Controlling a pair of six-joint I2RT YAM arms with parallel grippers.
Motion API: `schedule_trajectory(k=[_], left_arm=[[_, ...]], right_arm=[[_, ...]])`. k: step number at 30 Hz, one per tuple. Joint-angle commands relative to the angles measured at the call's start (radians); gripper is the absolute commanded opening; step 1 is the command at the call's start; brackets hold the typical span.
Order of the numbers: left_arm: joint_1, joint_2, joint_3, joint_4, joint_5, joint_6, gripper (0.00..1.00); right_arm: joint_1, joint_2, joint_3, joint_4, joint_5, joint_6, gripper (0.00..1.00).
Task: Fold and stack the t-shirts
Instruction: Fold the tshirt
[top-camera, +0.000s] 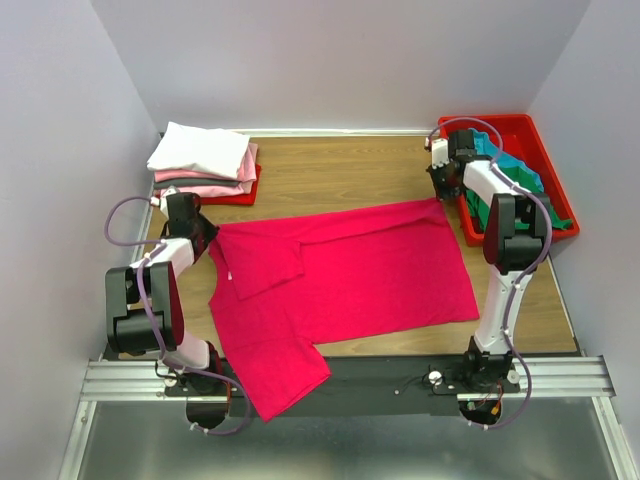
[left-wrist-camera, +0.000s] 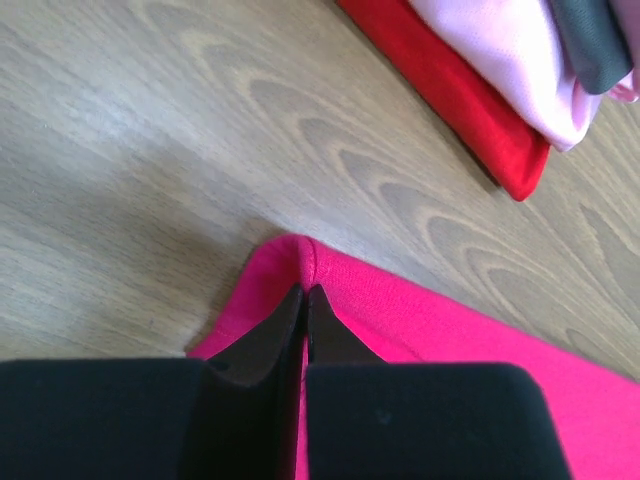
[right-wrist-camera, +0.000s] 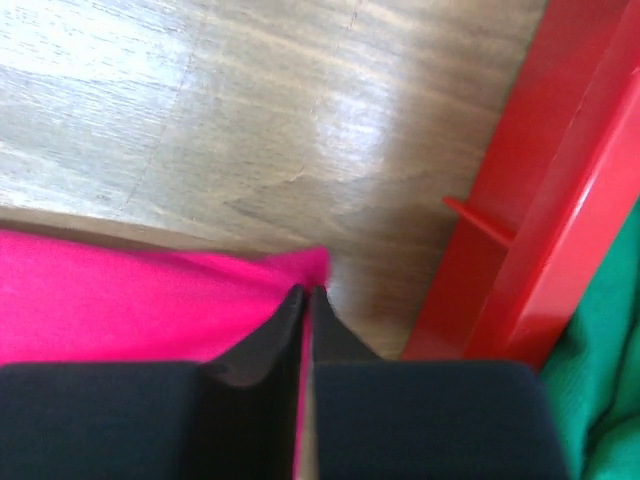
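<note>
A crimson-pink t-shirt (top-camera: 350, 275) lies spread on the wooden table, one sleeve folded in, the other hanging over the near edge. My left gripper (top-camera: 196, 232) is shut on the shirt's far left corner (left-wrist-camera: 300, 262). My right gripper (top-camera: 440, 187) is shut on the shirt's far right corner (right-wrist-camera: 310, 270). A stack of folded white, pale pink and grey shirts (top-camera: 205, 160) sits at the far left on a folded red shirt. Green and teal shirts (top-camera: 520, 180) lie in the red tray at the right.
The red tray (top-camera: 548, 160) stands at the far right, its wall (right-wrist-camera: 540, 230) close beside my right gripper. The folded stack's red base (left-wrist-camera: 450, 95) lies just beyond my left gripper. Grey walls enclose the table on three sides.
</note>
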Motion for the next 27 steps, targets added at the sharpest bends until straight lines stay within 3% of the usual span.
schedule_trajectory(k=[1,2,3,6,7,11,17,21,23,25,27], left_arm=[[0.018,-0.017,0.057,-0.011,-0.034,0.039,0.11],[0.021,-0.017,0.068,-0.014,-0.014,0.045,0.15],[0.020,-0.017,0.074,-0.020,0.001,0.050,0.30],[0.021,-0.050,0.077,-0.024,0.069,0.056,0.58],[0.021,-0.061,0.074,-0.029,0.081,0.056,0.62],[0.023,-0.135,0.084,-0.057,0.150,0.074,0.67],[0.024,-0.283,0.075,-0.086,0.263,0.130,0.72],[0.024,-0.388,0.003,-0.086,0.362,0.160,0.76],[0.024,-0.423,-0.020,-0.110,0.350,0.182,0.76],[0.026,-0.446,-0.027,-0.136,0.323,0.196,0.76],[0.024,-0.469,-0.035,-0.138,0.322,0.203,0.75]], right_arm=[[-0.002,0.012,0.044,0.017,0.024,-0.016,0.21],[0.001,-0.004,0.043,0.017,0.016,-0.017,0.27],[0.000,-0.016,0.040,0.017,0.002,-0.022,0.34],[0.003,-0.079,0.009,0.014,-0.036,-0.027,0.45],[0.003,-0.096,-0.001,0.012,-0.044,-0.036,0.49],[0.004,-0.203,-0.080,-0.001,-0.110,-0.091,0.59],[0.004,-0.294,-0.201,-0.130,-0.255,-0.284,0.60],[0.006,-0.364,-0.309,-0.256,-0.442,-0.415,0.60],[0.007,-0.400,-0.339,-0.227,-0.458,-0.380,0.60],[0.007,-0.381,-0.325,-0.098,-0.369,-0.178,0.60],[0.007,-0.305,-0.270,-0.092,-0.345,-0.119,0.60]])
